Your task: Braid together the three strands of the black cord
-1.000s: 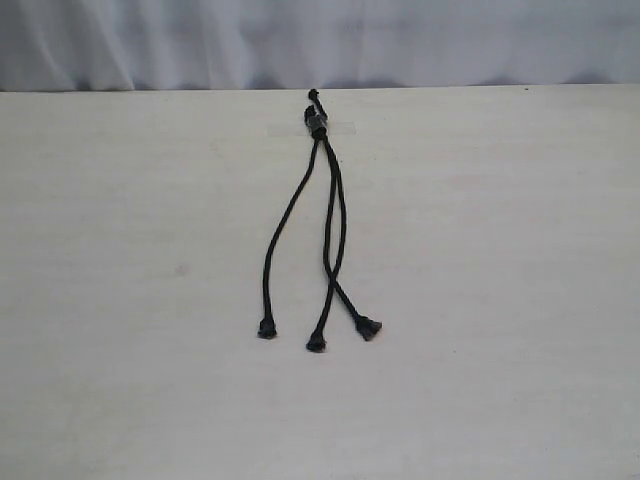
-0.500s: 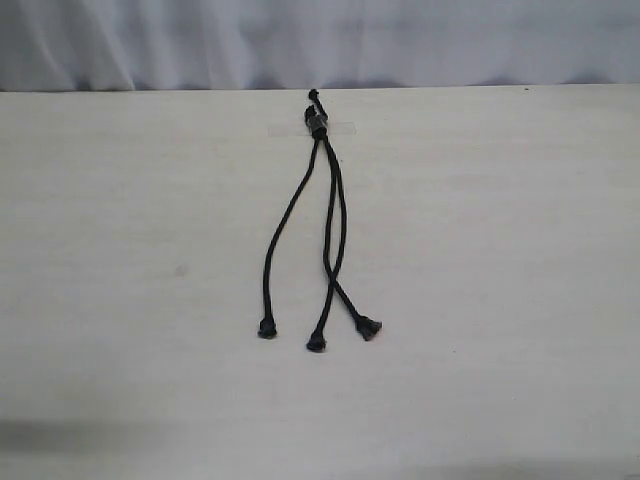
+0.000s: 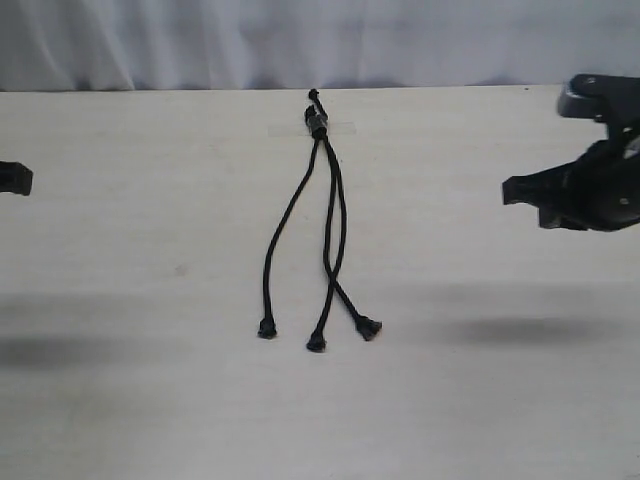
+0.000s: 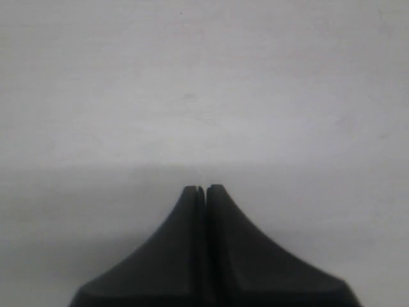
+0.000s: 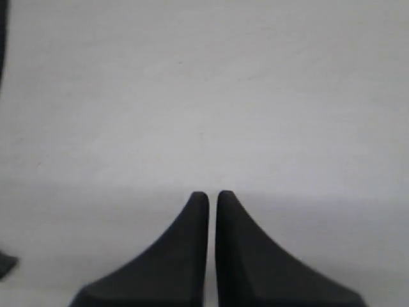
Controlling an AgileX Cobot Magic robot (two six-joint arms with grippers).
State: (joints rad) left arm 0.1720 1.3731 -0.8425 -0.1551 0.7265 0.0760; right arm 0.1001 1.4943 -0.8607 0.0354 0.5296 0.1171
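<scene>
Well left of the black cord point(image 3: 321, 148), the left gripper point(image 4: 201, 189) is seen with its jaws pressed together and nothing held. The cord is laid flat on the table point(image 3: 120, 400), its three strands point(image 3: 266, 290) joined at a knot point(image 3: 318, 123) and spread apart, the two right-hand ones crossed near their tips. Well right of the cord, the right gripper point(image 5: 208, 195) is held empty, its jaws all but touching.

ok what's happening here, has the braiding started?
Not yet. The black cord lies untouched on the table, joined end near the far edge. Its three strands are loose, with two crossing near the tips. The left gripper and right gripper are both shut and empty, at opposite sides of the exterior view, well clear of the cord.
</scene>
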